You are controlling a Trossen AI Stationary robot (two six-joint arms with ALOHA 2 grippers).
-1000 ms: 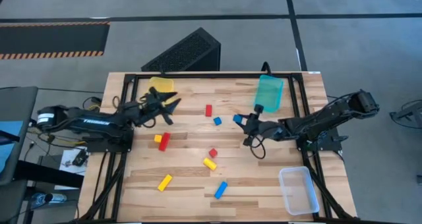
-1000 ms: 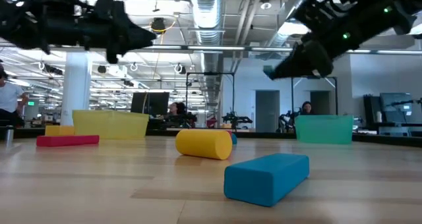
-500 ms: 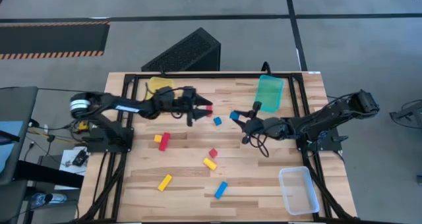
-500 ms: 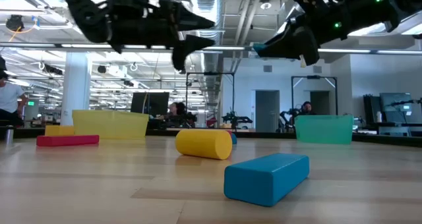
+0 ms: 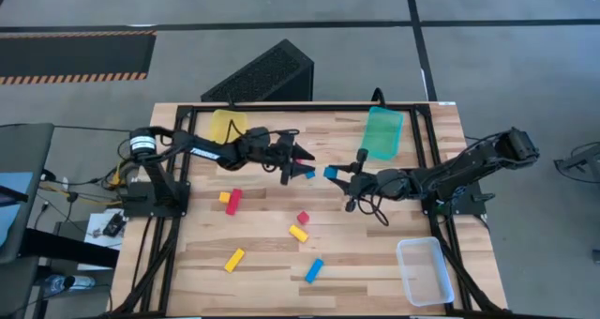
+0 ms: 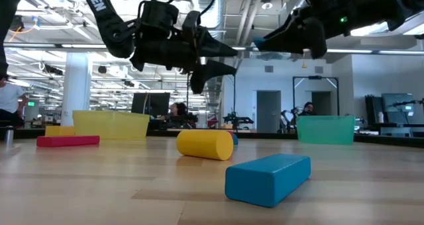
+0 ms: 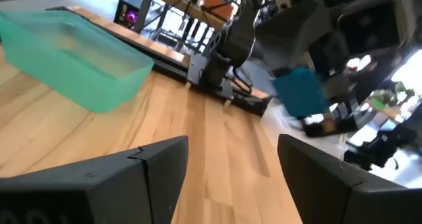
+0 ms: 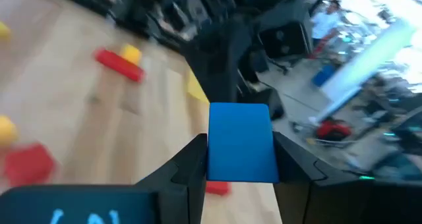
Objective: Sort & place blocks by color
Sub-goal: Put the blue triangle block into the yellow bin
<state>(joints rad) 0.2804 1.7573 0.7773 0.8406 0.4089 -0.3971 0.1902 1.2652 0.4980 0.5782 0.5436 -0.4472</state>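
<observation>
Right gripper [image 8: 241, 159] clamps a blue block [image 8: 241, 143] between its fingers, held up off the wooden table [image 5: 262, 235] near its middle — close to the teal tray [image 5: 382, 132]. Left gripper [image 5: 302, 162], fingers spread and holding nothing, hovers just beside it, facing it — other blocks lie scattered below.

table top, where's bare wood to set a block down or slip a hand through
Free: the wood between the teal tray and the clear tray, and the near-left corner beside the yellow bar. Crowded: the middle, where the left gripper and the right gripper holding a blue block nearly meet.
</observation>
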